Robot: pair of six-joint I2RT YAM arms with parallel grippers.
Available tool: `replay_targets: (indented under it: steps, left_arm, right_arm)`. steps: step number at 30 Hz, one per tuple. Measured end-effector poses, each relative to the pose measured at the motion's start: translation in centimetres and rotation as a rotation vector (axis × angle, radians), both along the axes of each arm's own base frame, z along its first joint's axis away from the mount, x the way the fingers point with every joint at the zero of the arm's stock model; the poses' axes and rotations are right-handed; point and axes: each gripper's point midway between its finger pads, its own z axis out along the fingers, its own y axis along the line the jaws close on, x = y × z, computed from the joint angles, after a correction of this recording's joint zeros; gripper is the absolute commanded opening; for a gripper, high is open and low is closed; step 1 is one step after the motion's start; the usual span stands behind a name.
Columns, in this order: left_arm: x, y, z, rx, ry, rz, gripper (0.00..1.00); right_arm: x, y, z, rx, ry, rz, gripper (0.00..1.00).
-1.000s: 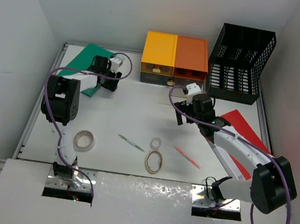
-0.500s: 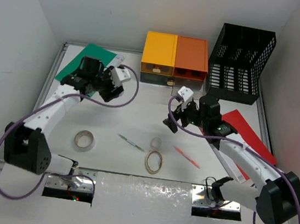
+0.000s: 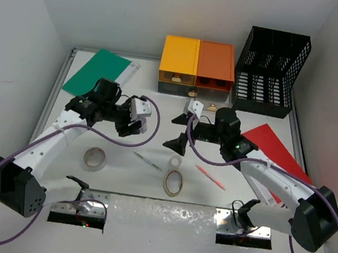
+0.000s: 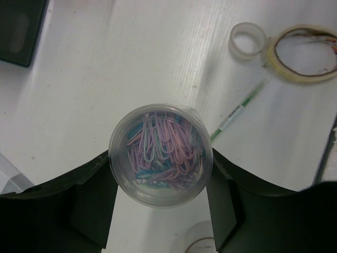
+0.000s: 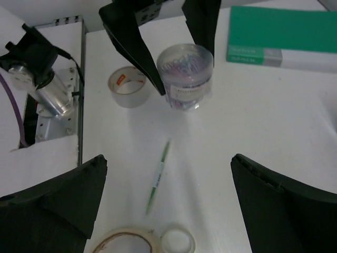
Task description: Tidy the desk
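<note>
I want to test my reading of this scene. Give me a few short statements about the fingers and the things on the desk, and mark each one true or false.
1. The left gripper holds a clear jar of paper clips between its fingers. True.
2. The right gripper is shut on the green pen. False: its fingers are wide open and empty, and the pen lies on the desk.
3. The black mesh basket stands at the far right corner of the desk. True.
4. The green folder lies on top of the red folder. False: they are apart, with the green one at the far left and the red one at the right.
</note>
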Motion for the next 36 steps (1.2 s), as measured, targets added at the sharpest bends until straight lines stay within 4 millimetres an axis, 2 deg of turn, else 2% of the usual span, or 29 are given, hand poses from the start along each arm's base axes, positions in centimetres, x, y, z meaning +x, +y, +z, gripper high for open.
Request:
replay_targets:
  steps: [3,9,18,24,30,34,36]
  left_arm:
    - [-1.0,-0.7,0.2,-0.013,0.014,-0.033,0.0]
    - [-2.3,-1.3,0.1,-0.03,0.053,-0.067,0.0]
    - [-3.4,-1.8,0.8,-0.059,0.052,-0.09,0.0]
    - [-3.7,-2.1,0.9,-0.071,0.061,-0.096,0.0]
    - [-3.7,-2.2,0.7,-0.073,0.062,-0.098,0.0]
    - [-3.8,-2.1,0.4,-0.07,0.068,-0.098,0.0]
    - [-3.7,-2.1,0.5,-0.072,0.065,-0.098,0.0]
  right_arm:
    - [-0.4,0.9,0.2,0.001,-0.06,0.07,0.95]
    - [0.4,3.4,-0.3,-0.054,-0.115,0.175,0.94]
    - [0.2,5.3,-0.8,-0.062,-0.119,0.27,0.93]
    - [0.2,6.3,-1.6,-0.044,-0.077,0.298,0.89]
    - [0.8,7.4,-1.4,-0.016,-0.045,0.304,0.81]
    - [0.9,7.8,-1.2,0.001,-0.032,0.312,0.72]
    - [0.9,7.9,-1.0,0.008,-0.027,0.314,0.63]
